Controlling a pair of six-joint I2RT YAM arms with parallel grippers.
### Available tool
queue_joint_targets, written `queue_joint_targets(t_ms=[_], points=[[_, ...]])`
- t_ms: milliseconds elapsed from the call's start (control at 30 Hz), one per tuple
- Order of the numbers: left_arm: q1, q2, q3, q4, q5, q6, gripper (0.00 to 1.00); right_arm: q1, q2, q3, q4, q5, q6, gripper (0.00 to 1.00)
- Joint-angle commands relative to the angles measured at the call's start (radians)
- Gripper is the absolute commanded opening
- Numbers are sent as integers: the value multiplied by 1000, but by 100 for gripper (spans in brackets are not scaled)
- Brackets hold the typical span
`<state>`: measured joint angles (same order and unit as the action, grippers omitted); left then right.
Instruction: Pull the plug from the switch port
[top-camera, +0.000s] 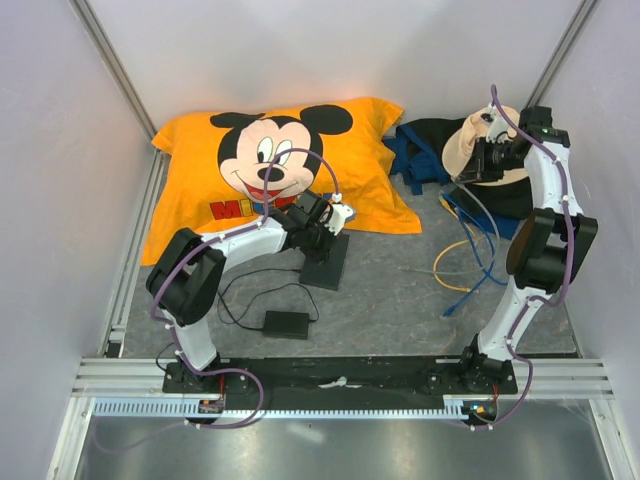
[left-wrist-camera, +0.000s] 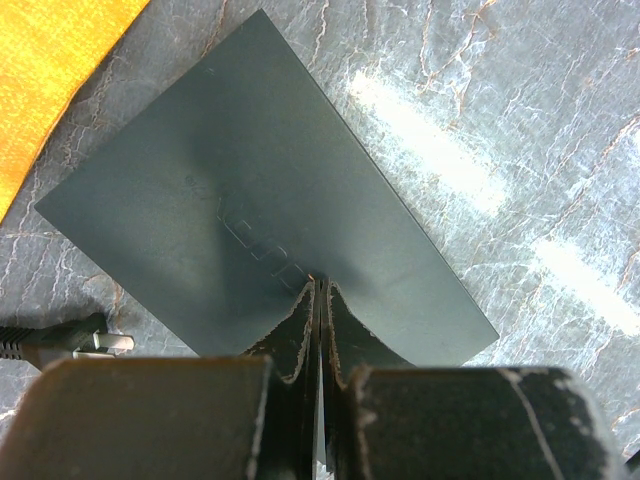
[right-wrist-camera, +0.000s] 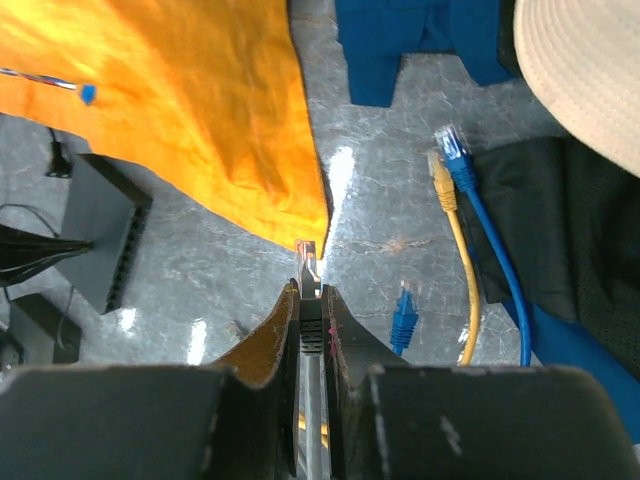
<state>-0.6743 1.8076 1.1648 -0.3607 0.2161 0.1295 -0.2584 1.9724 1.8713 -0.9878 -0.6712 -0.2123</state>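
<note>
The switch (top-camera: 330, 268) is a flat black box lying on the grey table by the orange pillow; it also shows in the left wrist view (left-wrist-camera: 250, 200) and at the left of the right wrist view (right-wrist-camera: 100, 240). My left gripper (top-camera: 325, 238) is shut and empty, its fingertips (left-wrist-camera: 305, 300) resting on the switch's top face. My right gripper (top-camera: 465, 172) is raised at the back right, far from the switch. It (right-wrist-camera: 310, 290) is shut on a plug (right-wrist-camera: 309, 262) with a clear tip, black boot and grey cable.
An orange Mickey pillow (top-camera: 280, 170) lies behind the switch. A black power brick (top-camera: 285, 323) with a thin cord lies in front; its small plug (left-wrist-camera: 70, 342) lies beside the switch. Loose blue (right-wrist-camera: 403, 318) and yellow (right-wrist-camera: 438, 170) cables, blue cloth (top-camera: 415, 150) and a beige hat (top-camera: 475, 140) are at the right.
</note>
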Motion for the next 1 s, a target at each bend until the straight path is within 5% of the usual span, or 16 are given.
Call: queue_joint_targets(t_ms=[0,267,300,333,433,533,567,800,967], points=[[-10,18,-34,-38,-15,22,2,-1,19,-43,8,61,8,0],[-10,13,-44,-40,-9,22,2,-5,25,-75,15,156,13,4],[-10,13,-43,-40,-9,24,2,-5,26,-81,12,171,14,13],[-10,12,-43,-38,-12,25,2,-5,32,-96,12,194,11,39],[-10,12,-43,-38,-14,27,2,-5,45,-112,2,252,-8,73],[-10,10,-42,-38,-12,28,2,-5,33,-91,-2,240,-15,83],[-10,10,-42,-38,-14,30,2,-5,26,-81,1,201,-15,95],[-10,-8,-21,-44,-7,28,2,53,-116,-55,51,116,-27,98],[-1,-100,6,-80,-15,33,2,215,-173,-107,29,104,-79,98]])
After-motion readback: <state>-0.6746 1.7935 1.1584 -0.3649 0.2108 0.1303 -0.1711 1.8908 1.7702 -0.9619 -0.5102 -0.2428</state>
